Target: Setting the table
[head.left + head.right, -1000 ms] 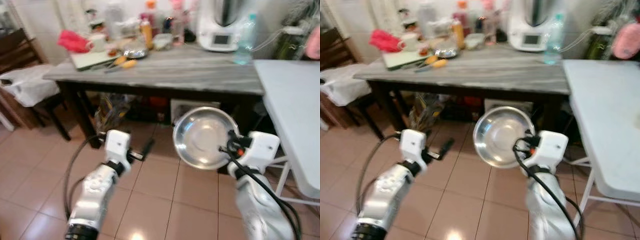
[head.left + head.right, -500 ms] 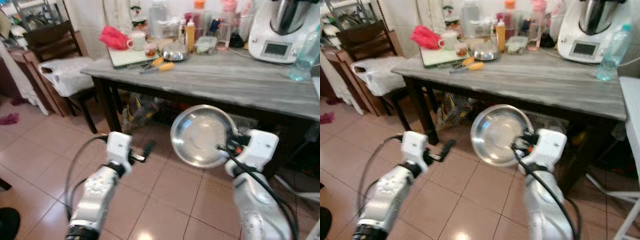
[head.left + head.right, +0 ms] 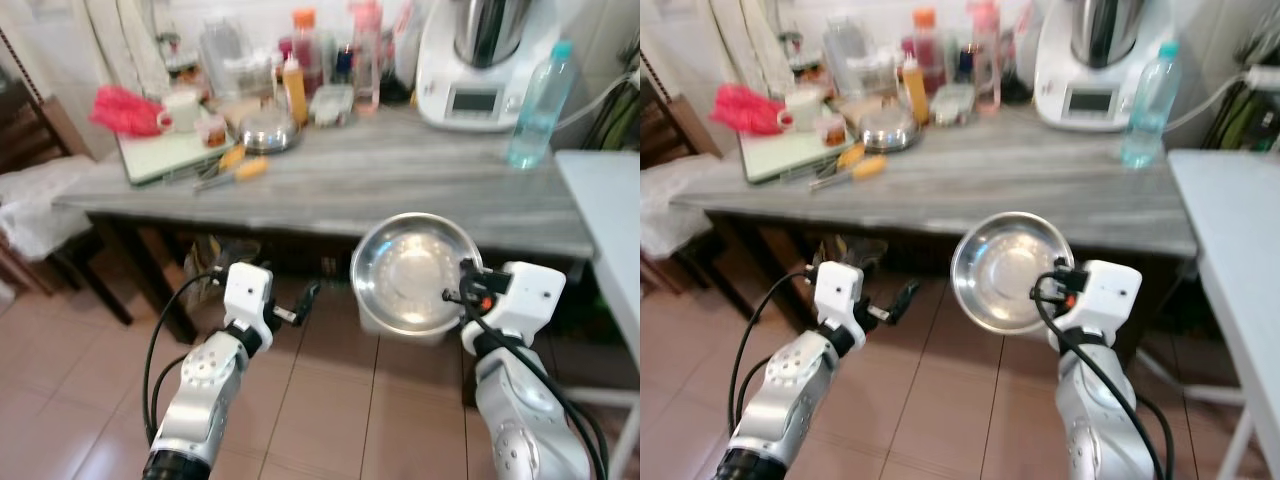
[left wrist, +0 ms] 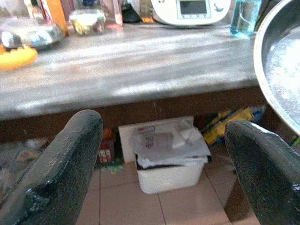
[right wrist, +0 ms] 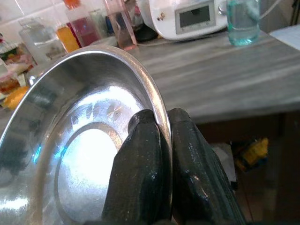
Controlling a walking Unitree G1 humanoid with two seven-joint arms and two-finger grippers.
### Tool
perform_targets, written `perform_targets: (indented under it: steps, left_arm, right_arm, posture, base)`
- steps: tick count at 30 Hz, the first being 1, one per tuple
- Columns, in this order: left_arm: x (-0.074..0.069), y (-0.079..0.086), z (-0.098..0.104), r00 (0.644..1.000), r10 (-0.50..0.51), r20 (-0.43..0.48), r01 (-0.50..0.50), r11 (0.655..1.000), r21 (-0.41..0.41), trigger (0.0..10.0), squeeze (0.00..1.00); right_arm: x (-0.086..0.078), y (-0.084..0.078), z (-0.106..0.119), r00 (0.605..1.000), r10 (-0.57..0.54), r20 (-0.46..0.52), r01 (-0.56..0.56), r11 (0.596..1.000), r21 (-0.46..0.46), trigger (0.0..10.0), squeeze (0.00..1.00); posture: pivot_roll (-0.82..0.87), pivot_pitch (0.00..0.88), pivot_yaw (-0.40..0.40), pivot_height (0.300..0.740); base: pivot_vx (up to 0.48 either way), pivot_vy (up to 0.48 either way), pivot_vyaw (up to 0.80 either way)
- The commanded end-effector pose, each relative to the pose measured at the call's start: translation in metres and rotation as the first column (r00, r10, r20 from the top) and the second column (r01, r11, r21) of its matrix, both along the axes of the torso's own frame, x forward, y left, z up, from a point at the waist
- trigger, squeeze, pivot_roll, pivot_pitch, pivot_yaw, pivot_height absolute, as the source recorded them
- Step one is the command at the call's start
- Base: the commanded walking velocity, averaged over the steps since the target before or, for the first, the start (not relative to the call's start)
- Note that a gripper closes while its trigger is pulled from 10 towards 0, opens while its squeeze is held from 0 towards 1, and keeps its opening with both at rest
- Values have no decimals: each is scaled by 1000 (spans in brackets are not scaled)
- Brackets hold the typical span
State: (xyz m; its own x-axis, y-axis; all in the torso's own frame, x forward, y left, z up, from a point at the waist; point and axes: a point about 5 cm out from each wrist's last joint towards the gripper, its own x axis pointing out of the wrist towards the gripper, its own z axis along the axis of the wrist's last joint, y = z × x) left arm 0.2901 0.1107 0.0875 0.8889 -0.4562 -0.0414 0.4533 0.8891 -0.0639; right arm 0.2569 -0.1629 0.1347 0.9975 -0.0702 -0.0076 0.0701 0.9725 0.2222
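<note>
Reddish-brown tiles cover the floor of a kitchen, and across the scene ahead of the robot runs a long grey wood-grain table on dark legs, its far edge against a white tiled wall. At the robot's right a white table juts in, just beside the grey one. On the grey table the biggest thing is a white kitchen machine with a steel jug on top, and near it to the right stands a clear plastic water bottle with a blue-green cap. Farther left a cluster of bottles and jars crowds the back edge, with a small steel lidded dish in front of them, then a pale cutting board carrying a white mug and a pink-red cloth; a yellow-handled tool lies just off the board. Under the table sits a white bin stuffed with paper. At the far left a white bag rests on a dark chair. The right gripper pinches the rim of a steel bowl, one finger inside and one outside, holding it tilted on edge in the air before the table's front, its hollow facing the robot. The left gripper is held level in front of the table, a little above the height of its top, with its fingers spread wide, grasping nothing.
</note>
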Motion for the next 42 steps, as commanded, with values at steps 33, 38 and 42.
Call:
perform_targets:
  steps: [33,38,42]
  left_arm:
    - [-3,20,0,1000,20,-4,-20,999,26,10000,0]
    - [-10,27,-1,999,-50,-19,51,998,31,10000,0]
    - [-15,29,-1,994,-104,-22,105,993,54,10000,0]
  right_arm:
    - [5,10,7,999,41,24,-41,999,15,10000,0]
    - [6,10,7,999,39,25,-40,999,18,10000,0]
    - [6,10,7,999,38,26,-38,999,19,10000,0]
  posture:
    - [-155,0,66,740]
    - [-155,0,69,740]
    - [-154,0,72,740]
  base:
    - [324,0,-19]
    - [0,0,0]
    - [0,0,0]
